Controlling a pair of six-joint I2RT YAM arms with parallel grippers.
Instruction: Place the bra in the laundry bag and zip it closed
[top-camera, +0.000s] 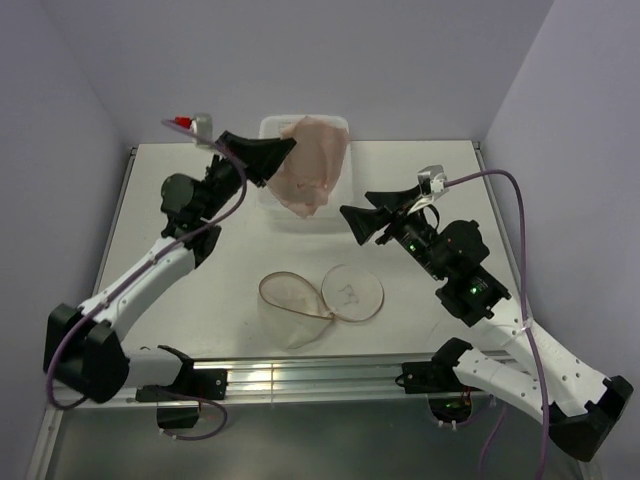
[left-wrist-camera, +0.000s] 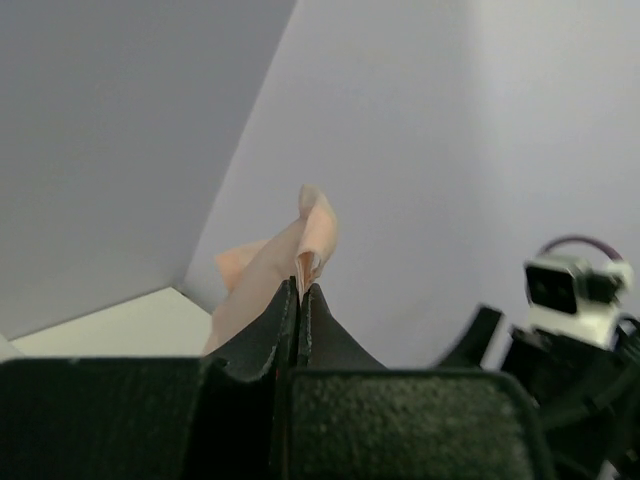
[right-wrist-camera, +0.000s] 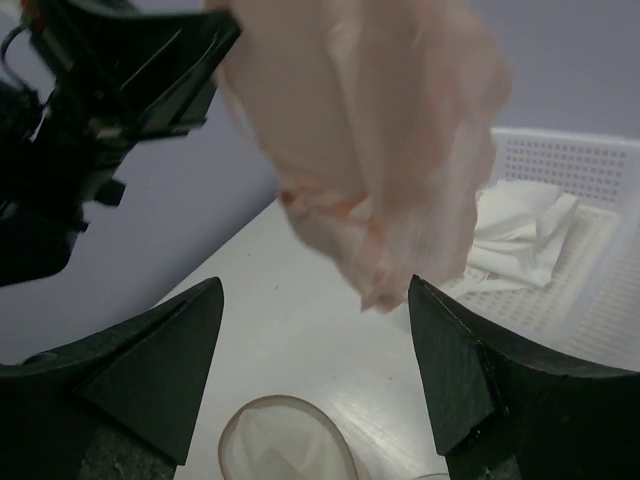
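Over the white table (top-camera: 200, 290), lilac walls (top-camera: 300, 60) around, left claw (top-camera: 290, 147) pinches peach fabric (top-camera: 315, 165); right claw (top-camera: 350, 225) gapes empty.

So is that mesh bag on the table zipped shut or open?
Open. The laundry bag has its round flap lid flipped out flat on the table beside the rim, leaving the mouth uncovered.

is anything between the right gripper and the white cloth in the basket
Yes. The peach mesh fabric, pinched by the shut left gripper, hangs over the white basket, directly ahead of the open right gripper. The white cloth lies in the basket just behind and beside that hanging fabric.
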